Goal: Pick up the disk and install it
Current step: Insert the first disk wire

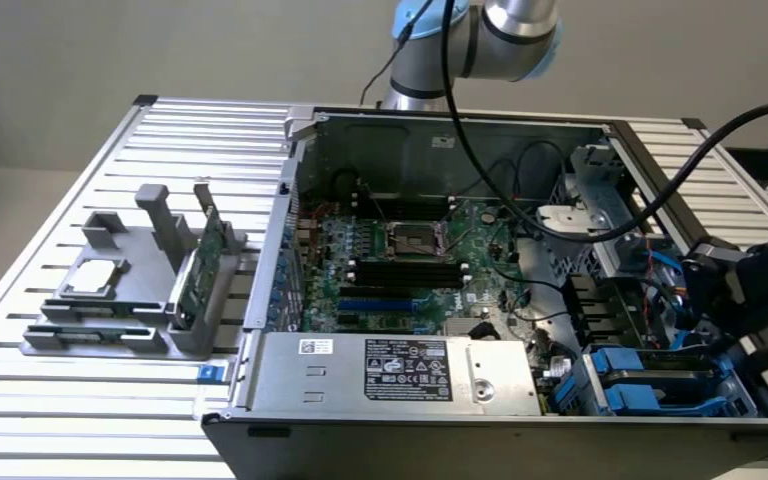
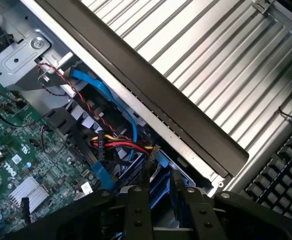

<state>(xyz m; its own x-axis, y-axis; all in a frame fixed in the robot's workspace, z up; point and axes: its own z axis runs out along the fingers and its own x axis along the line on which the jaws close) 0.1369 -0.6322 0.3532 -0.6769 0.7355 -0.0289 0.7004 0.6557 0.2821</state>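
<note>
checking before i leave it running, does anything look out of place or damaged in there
Nothing stands out. The computer case lies open on the slatted table; the red and blue cables by the drive bays look bunched but intact, and nothing is spilled.

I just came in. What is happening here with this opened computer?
A robot arm is working inside an open computer case on a slatted metal table. Its gripper is at the drive bay in the case's corner, at the exterior view's right, directly over the disk with blue rails. The disk seems to sit in the bay; whether it is gripped I cannot tell. A green card and a chip rest in a grey holder beside the case.
</note>
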